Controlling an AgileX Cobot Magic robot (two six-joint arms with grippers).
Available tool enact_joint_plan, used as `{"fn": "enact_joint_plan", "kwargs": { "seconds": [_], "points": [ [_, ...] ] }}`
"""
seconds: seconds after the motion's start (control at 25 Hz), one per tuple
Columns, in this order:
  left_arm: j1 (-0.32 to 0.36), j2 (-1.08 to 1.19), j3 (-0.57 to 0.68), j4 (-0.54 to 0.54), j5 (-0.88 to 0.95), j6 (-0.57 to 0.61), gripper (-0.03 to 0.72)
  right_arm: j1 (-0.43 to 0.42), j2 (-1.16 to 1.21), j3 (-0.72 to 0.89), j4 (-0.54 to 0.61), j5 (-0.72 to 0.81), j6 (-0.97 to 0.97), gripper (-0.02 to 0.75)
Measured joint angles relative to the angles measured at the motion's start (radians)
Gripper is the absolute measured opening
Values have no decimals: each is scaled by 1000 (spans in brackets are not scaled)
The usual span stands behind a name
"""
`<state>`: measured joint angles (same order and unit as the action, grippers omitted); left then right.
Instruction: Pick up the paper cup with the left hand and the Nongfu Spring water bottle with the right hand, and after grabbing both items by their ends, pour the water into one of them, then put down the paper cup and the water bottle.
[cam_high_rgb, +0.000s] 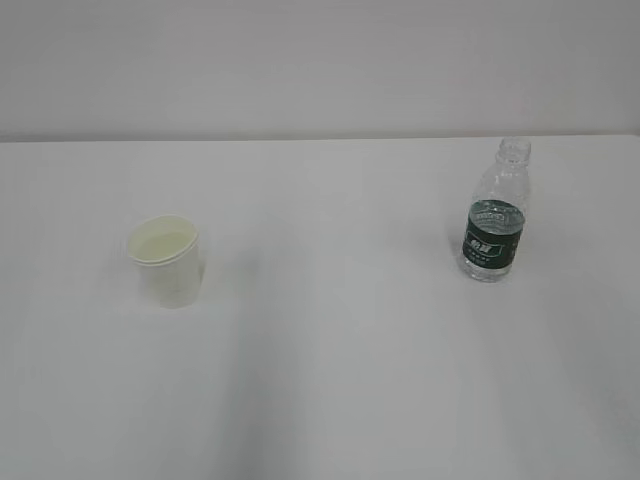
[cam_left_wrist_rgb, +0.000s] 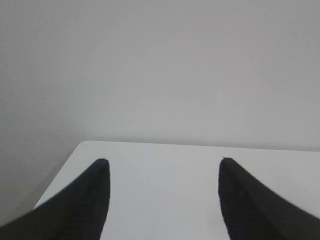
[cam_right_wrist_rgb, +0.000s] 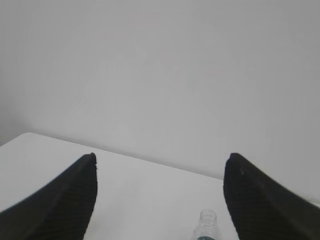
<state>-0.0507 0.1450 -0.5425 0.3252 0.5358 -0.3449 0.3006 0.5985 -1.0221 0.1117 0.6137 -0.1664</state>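
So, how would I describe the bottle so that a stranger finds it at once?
Look at the white table, on its right side toward the back edge. The bottle stands upright there, clear, uncapped, with a dark green label; its only neighbour is a short white cup far left.

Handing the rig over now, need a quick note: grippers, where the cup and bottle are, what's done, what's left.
Left gripper: open, nothing between the jaws; its wrist view shows only bare table and wall.
Right gripper: open and empty, with the water bottle's neck below and ahead of it.
Paper cup: upright on the white table, left side, untouched.
Nongfu Spring water bottle: upright at right, no cap, apart from the cup.
Neither arm appears in the exterior view.
Done: nothing grasped.
Left: grasp cup with the left, bottle with the right, pour, set both down.
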Motion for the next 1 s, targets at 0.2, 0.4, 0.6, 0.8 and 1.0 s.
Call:
{"fn": "enact_joint_plan", "kwargs": {
  "seconds": [0.2, 0.4, 0.6, 0.8, 1.0],
  "points": [
    [0, -2, -87, -112, 121, 115, 484, 0, -4, -24, -1, 97, 0, 589],
    [0, -2, -168, -205, 250, 226, 484, 0, -56, -27, -2, 181, 8, 589],
    [0, -4, -267, -288, 427, 266, 484, 0, -138, -28, -8, 311, 35, 589],
    [0, -8, -347, -343, 631, 297, 465, 0, -236, -30, -36, 503, 52, 589],
    [0, -41, -352, -372, 735, 307, 453, 0, -339, -31, -120, 656, 123, 589]
  ]
}}
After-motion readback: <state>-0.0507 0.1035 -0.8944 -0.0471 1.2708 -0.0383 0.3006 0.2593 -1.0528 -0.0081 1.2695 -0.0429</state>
